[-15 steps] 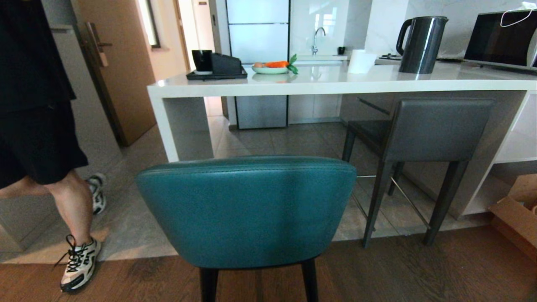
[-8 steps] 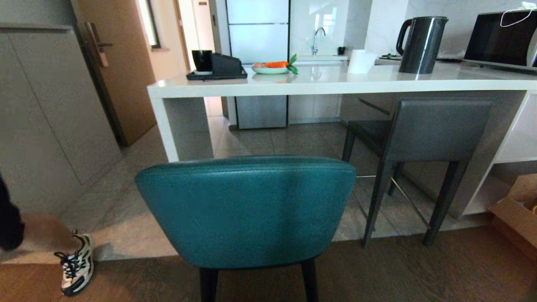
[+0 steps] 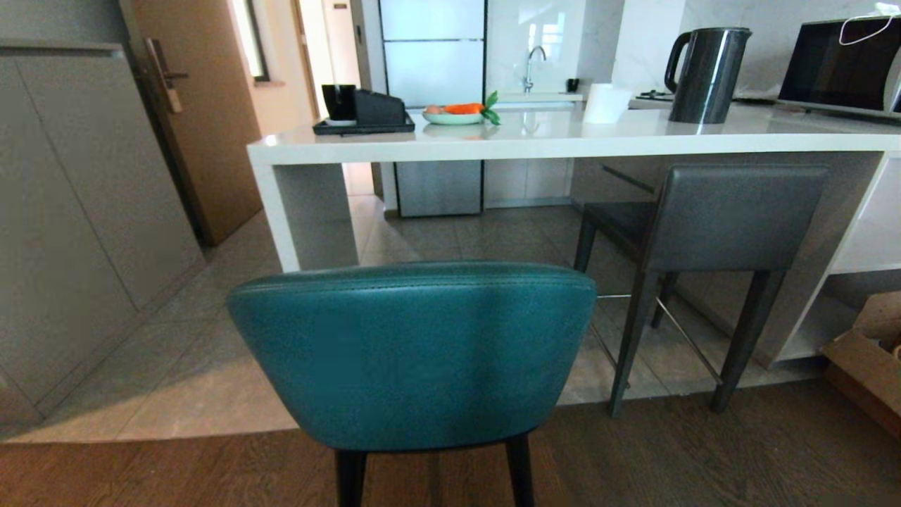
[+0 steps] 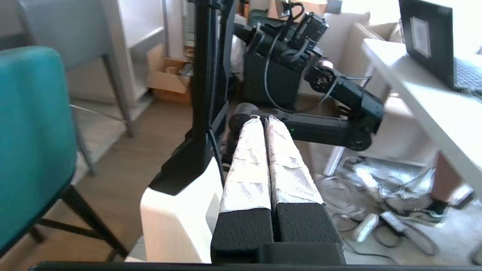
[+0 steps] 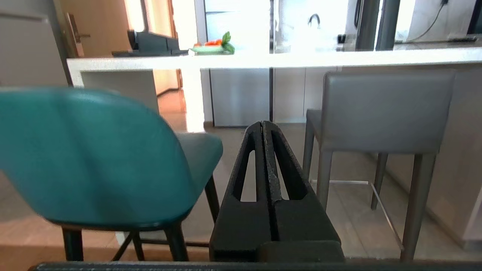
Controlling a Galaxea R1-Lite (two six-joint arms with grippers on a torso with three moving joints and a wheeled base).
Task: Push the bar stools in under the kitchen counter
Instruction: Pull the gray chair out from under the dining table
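Note:
A teal bar stool [image 3: 415,352] with a rounded back stands straight in front of me, out from the white kitchen counter [image 3: 563,137]. A dark grey bar stool [image 3: 732,218] with a rectangular back sits at the right, its seat partly under the slab. Neither arm shows in the head view. In the right wrist view my right gripper [image 5: 262,123] is shut and empty, pointing between the teal stool [image 5: 94,158] and the grey one [image 5: 384,109]. In the left wrist view my left gripper [image 4: 262,119] is shut with foil-wrapped fingers, empty, pointing sideways past the teal stool [image 4: 32,143] towards the right arm [image 4: 331,109].
On the counter stand a black kettle [image 3: 707,74], a black tray with a cup [image 3: 362,113], a plate of carrots [image 3: 457,113], a paper roll [image 3: 605,102] and a microwave [image 3: 838,67]. A cardboard box [image 3: 869,359] lies at the right. Grey cabinets [image 3: 77,211] line the left.
The person walking at the left has left the view. The stools and counter have not moved.

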